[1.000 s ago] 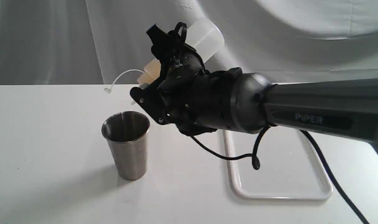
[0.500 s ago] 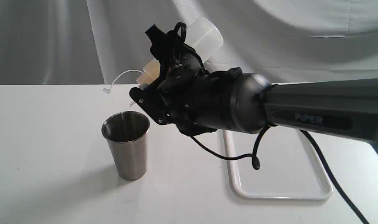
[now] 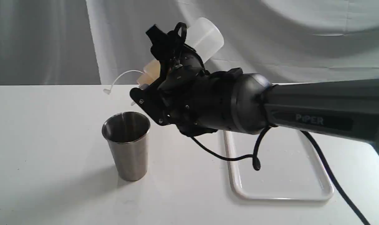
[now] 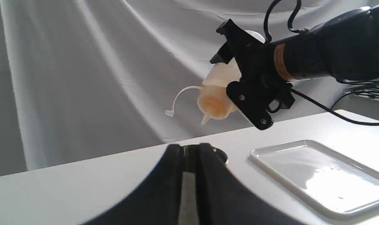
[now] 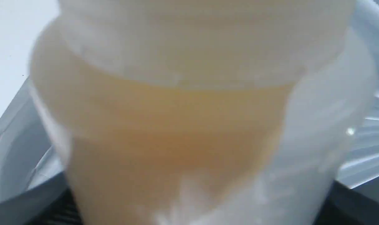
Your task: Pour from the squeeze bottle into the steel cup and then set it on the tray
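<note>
The squeeze bottle (image 3: 205, 37) hangs tilted in the air, nozzle down and left, with amber liquid pooled at the nozzle end (image 4: 214, 101). My right gripper (image 3: 152, 62) is shut on its body. The nozzle tip (image 4: 205, 120) sits just above and right of the steel cup (image 3: 127, 143), which stands upright on the table. The cap strap (image 3: 120, 78) dangles to the left. No stream is clear to see. The bottle (image 5: 177, 125) fills the right wrist view, blurred. My left gripper (image 4: 191, 148) is raised well above the table, jaws together, with only the cup's rim (image 4: 223, 155) showing behind it.
The white tray (image 3: 302, 195) lies flat on the table right of the cup, under the right arm. A black cable (image 3: 239, 156) loops down from the arm above the tray. A grey cloth (image 3: 52, 40) hangs behind the table.
</note>
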Tool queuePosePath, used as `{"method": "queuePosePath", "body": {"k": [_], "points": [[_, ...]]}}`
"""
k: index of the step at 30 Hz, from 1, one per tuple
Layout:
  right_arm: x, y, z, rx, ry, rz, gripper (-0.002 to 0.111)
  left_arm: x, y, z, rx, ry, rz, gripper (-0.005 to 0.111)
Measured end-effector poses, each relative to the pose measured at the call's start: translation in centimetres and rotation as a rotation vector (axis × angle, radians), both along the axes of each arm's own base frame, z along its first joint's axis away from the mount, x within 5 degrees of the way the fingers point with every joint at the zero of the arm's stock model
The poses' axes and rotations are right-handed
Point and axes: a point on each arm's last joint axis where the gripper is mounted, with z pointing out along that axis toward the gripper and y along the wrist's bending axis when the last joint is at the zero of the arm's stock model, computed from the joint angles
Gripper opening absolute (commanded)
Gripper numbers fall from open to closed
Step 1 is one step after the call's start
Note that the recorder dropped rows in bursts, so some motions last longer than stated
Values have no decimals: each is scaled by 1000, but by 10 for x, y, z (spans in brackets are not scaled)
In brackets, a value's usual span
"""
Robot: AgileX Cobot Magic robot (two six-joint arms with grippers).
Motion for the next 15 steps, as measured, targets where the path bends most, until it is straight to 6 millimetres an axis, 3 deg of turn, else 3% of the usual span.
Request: {"method": "queuePosePath", "body": {"k": [15], "points": [[0,0,0,27,-4,-6,22,0,0,0,0,0,0,8]]}}
